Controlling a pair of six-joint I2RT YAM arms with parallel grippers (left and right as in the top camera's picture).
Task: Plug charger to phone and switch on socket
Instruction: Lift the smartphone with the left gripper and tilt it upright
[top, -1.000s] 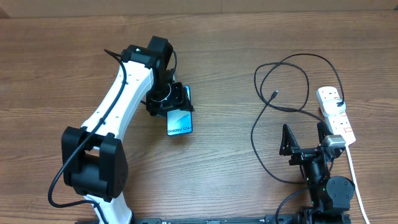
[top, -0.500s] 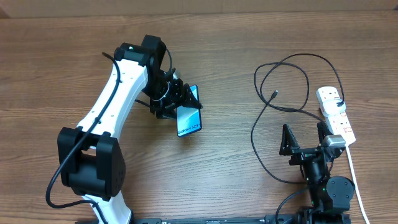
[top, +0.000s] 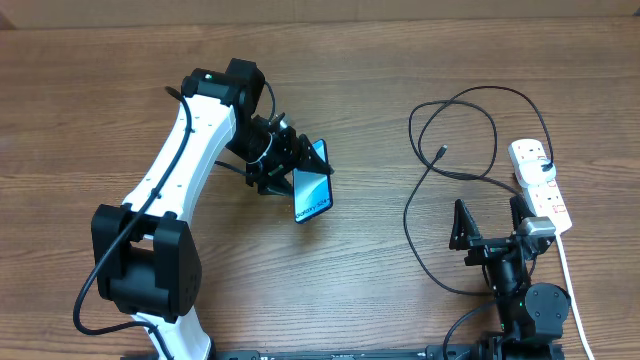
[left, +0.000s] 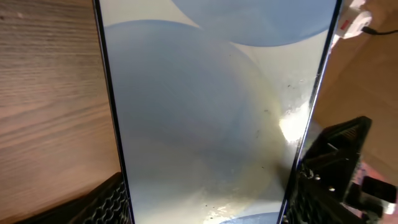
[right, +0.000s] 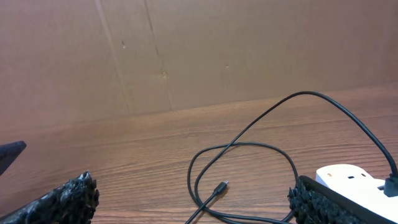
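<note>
My left gripper (top: 303, 168) is shut on the phone (top: 313, 193) and holds it tilted above the table, left of centre. In the left wrist view the light-blue screen of the phone (left: 211, 106) fills the frame, with a finger pressed on each long edge of it. The charger (top: 455, 105) lies in loops at the right, its small connector (top: 442, 152) loose on the wood and its far end at the socket (top: 541, 186). My right gripper (top: 490, 224) stands open and holds nothing, near the front edge. The connector (right: 221, 186) lies just ahead of it.
The socket's thick white cord (top: 566, 268) runs toward the front right edge. A brown cardboard wall (right: 199, 50) stands behind the table. Part of the socket (right: 351, 177) sits close by the right gripper's right finger.
My left gripper has carried the phone to the right and upward, and has tilted it more steeply. The right arm and the charger have not moved.
</note>
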